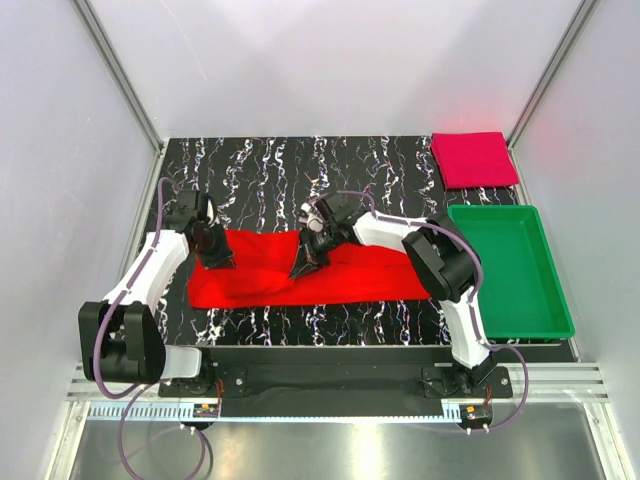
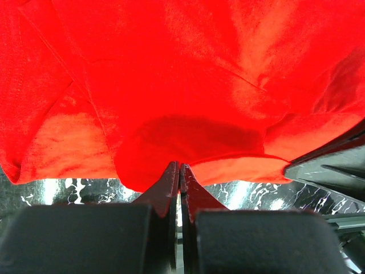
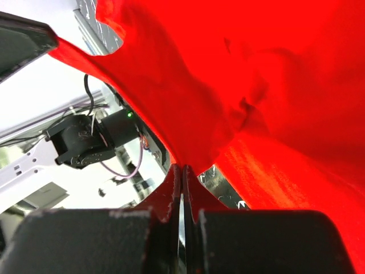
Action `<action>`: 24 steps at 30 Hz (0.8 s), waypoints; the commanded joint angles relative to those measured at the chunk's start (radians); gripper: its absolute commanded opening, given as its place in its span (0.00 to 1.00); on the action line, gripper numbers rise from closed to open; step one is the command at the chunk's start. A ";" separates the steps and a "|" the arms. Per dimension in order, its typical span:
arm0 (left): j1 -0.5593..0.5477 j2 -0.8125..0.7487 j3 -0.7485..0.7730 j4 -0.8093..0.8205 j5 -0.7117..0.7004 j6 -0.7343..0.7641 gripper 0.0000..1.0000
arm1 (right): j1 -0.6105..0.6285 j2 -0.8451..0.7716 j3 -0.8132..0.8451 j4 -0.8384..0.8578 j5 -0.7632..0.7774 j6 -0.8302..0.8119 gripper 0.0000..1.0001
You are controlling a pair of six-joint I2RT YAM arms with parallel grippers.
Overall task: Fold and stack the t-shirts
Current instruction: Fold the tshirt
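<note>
The worktop [image 1: 270, 165] is black with white marbled veins. A red shirt [image 1: 350, 285] lies across its near middle in a long, rumpled band running left to right. A crimson shirt [image 1: 473, 158], folded square, sits at the far right corner. Just nearer, along the right side, stands a green tray [image 1: 497, 211].

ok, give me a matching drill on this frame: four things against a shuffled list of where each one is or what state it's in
1 bright red t-shirt
2 crimson t-shirt
3 green tray
4 left gripper

A folded, far right corner
B shut, pinching the red shirt's left end
C spread lengthwise across the middle of the table
D right side, on the near side of the folded shirt

Pairs: 1-C, 2-A, 3-D, 4-B
</note>
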 commanded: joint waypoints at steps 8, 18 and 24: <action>0.008 0.088 0.122 0.095 -0.090 -0.023 0.00 | -0.063 0.118 0.360 -0.251 0.050 -0.175 0.00; 0.031 0.287 0.267 0.145 -0.145 0.008 0.00 | -0.118 0.287 0.578 -0.343 0.016 -0.213 0.00; 0.032 0.373 0.334 0.152 -0.146 0.026 0.00 | -0.123 0.358 0.647 -0.352 0.007 -0.206 0.00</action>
